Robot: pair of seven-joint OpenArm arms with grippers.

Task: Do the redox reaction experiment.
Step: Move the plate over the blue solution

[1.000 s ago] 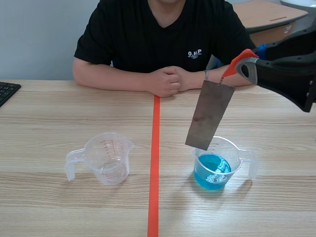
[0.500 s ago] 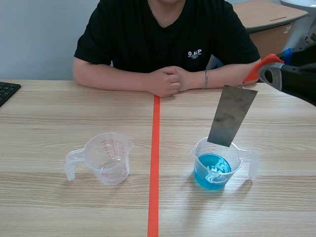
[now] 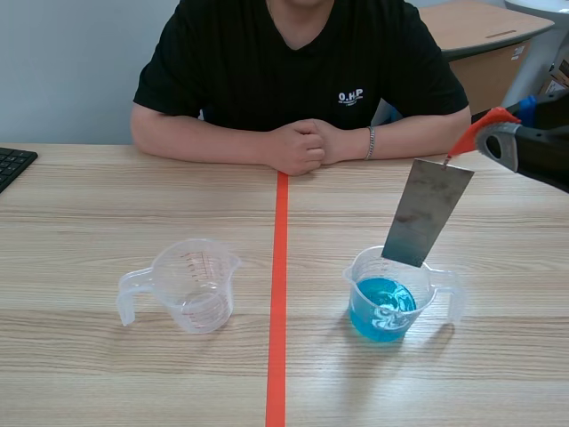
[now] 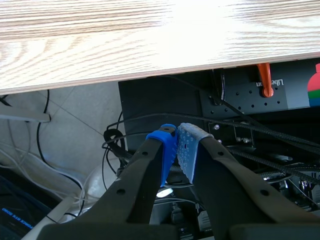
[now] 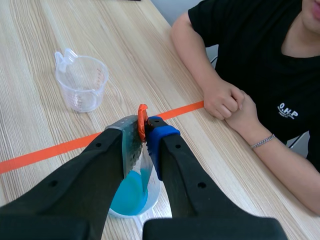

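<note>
Shifted rightward since a second ago, the thin grey metal plate (image 3: 427, 213) hangs tilted, lower edge over the rim of the clear plastic measuring cup (image 3: 354, 277), clear of the blue liquid (image 3: 378, 311).
Right gripper (image 5: 145, 131) is clamped on the orange-red clip (image 3: 471, 135) carrying the plate; immersion appears outstanding. Left gripper (image 4: 177, 142) is closed on nothing, below the table edge. Empty clear cup (image 3: 191, 285) stands well apart.

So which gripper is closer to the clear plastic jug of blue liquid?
Right. The right gripper, gripping an orange clip with a grey metal plate, hangs above the clear jug; the left gripper sits shut below the table edge.
</note>
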